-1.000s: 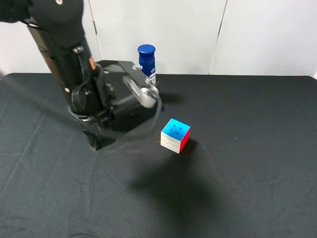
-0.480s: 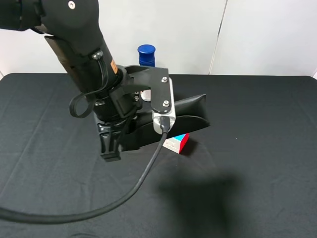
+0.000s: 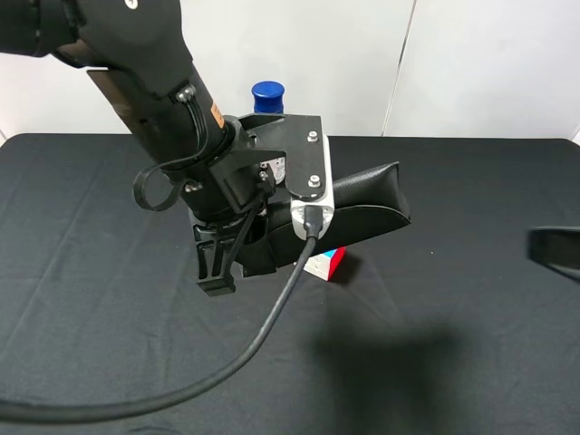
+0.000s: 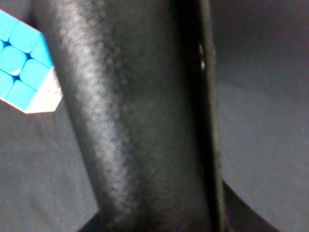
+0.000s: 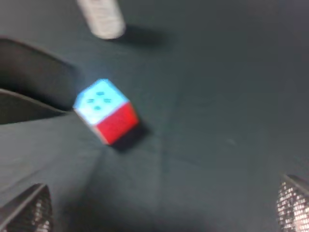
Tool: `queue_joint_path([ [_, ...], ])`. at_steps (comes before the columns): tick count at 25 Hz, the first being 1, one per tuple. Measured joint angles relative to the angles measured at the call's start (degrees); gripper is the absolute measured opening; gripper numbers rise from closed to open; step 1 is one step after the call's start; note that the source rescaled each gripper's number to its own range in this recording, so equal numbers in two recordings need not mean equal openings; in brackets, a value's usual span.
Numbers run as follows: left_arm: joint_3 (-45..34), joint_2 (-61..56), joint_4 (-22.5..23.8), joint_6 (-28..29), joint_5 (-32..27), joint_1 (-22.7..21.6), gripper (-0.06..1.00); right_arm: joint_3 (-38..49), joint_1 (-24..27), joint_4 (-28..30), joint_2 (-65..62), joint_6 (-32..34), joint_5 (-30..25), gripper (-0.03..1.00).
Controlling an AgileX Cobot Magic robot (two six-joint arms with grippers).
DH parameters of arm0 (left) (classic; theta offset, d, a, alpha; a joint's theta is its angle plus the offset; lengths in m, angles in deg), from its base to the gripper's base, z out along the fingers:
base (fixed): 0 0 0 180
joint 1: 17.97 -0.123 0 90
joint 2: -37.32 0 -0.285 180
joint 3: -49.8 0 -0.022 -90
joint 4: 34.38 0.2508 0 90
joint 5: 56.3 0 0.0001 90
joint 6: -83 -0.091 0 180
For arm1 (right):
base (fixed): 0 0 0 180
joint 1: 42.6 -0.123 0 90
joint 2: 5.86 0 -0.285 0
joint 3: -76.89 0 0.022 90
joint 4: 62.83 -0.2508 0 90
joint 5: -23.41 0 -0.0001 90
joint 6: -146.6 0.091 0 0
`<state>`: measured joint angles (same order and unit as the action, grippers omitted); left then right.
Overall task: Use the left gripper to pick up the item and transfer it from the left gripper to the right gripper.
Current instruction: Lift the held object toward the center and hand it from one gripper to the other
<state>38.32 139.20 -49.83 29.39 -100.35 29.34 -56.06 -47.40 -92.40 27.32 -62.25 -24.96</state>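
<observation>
My left gripper (image 3: pixel 234 265) is shut on the left end of the item, a long flat black pouch (image 3: pixel 372 205), and holds it tilted above the table. The pouch fills the left wrist view (image 4: pixel 140 121), where the fingers are hidden. It also shows at the edge of the right wrist view (image 5: pixel 29 92). Only a blurred finger of my right gripper (image 3: pixel 555 246) shows at the right edge, well apart from the pouch. In the right wrist view the right gripper (image 5: pixel 161 212) is open and empty, with its ribbed fingertips (image 5: pixel 30 209) in the corners.
A colourful puzzle cube (image 3: pixel 330 262) sits on the black cloth table (image 3: pixel 453 344), partly under the raised pouch; it also shows in the wrist views (image 4: pixel 24 72) (image 5: pixel 106 108). A blue-capped white bottle (image 3: pixel 267 95) stands at the back (image 5: pixel 101 17).
My left arm has carried the raised pouch to the right over the cube. My right gripper has come into view at the right edge.
</observation>
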Motion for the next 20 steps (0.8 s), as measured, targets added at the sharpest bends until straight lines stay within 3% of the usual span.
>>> queue_joint_path([
  [5, 0.0, 0.0, 0.0, -1.3, 0.0, 0.0, 0.01, 0.0, -8.9, -4.9, 7.9, -9.2, 6.8, 1.0],
  [11, 0.0, 0.0, 0.0, -8.2, 0.0, 0.0, 0.01, 0.0, -17.0, -8.8, 16.5, -18.4, 13.3, 1.0],
  [20, 0.0, 0.0, 0.0, -15.1, 1.1, 0.0, 0.01, -5.9, -23.7, -9.6, 26.1, -25.3, 15.2, 1.0],
])
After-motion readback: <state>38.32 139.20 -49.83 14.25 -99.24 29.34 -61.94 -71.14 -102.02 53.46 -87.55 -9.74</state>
